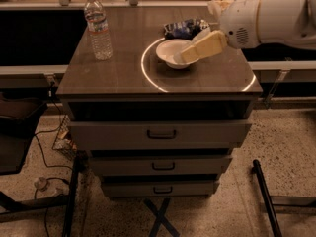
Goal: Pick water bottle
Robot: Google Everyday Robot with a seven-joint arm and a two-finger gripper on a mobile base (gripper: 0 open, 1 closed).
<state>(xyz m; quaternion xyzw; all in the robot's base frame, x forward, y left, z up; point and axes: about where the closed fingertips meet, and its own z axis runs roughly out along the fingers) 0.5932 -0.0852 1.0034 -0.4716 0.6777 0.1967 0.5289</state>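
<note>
With your gripper (185, 56) over the bowl (169, 51), open or closed I cannot tell, sweep well left of the bowl and meet the water bottle (98, 31) at mid-height.

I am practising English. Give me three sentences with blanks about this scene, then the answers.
The water bottle stands ____ on the cabinet top. The tool is at the ____ bowl, away from the bottle. Below the top are ____ drawer handles.
Answers: upright; white; three.
</note>
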